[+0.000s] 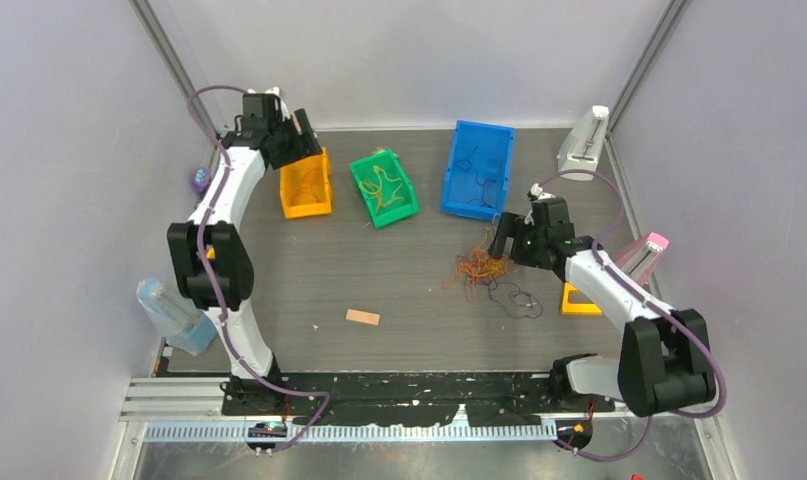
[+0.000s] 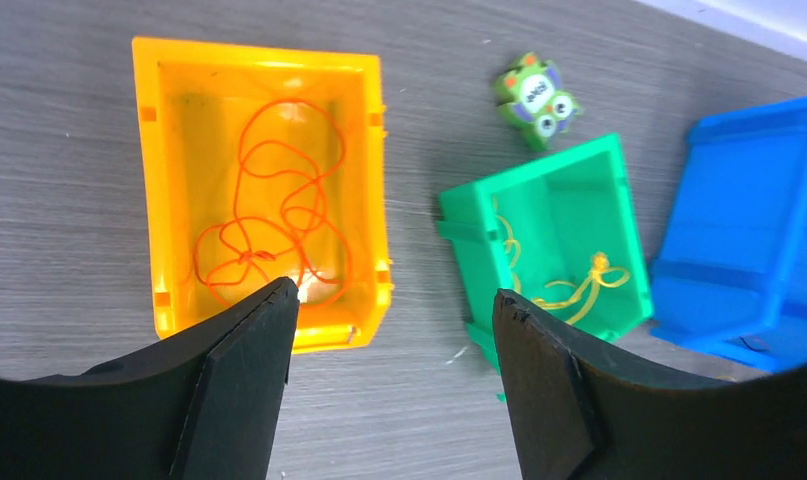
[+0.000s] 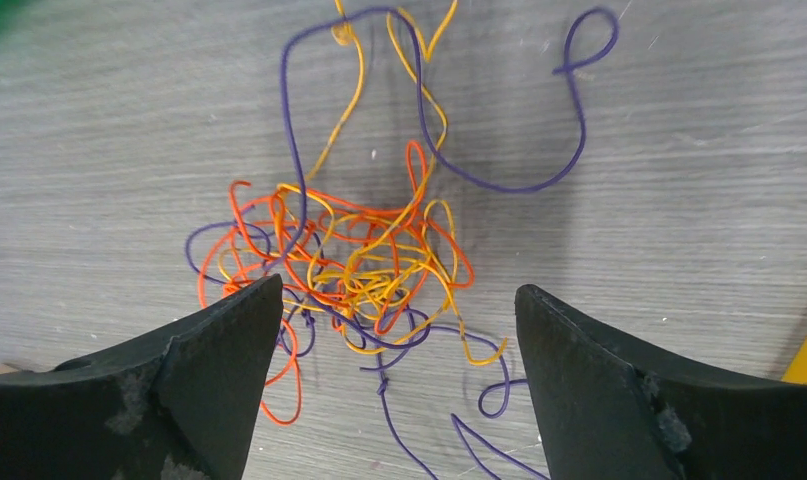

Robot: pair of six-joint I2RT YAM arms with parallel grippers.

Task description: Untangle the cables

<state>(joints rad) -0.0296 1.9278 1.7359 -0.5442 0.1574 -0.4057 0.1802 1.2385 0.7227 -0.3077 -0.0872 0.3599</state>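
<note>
the left arm (image 1: 224,195) reaches far forward, left gripper (image 2: 389,300) pointing down with fingers spread wide. the right arm (image 1: 604,280) bends inward, right gripper (image 3: 399,290) fingers equally parted.

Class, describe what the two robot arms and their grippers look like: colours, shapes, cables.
Both the left arm and right arm have white links joined by chunky black joints, with a purple cable looping along each. The left gripper and right gripper have black, wedge-shaped fingers; the right one's show pale scuffs.

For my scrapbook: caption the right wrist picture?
Open right gripper hovers over a tangle of orange, yellow and purple cables.
</note>
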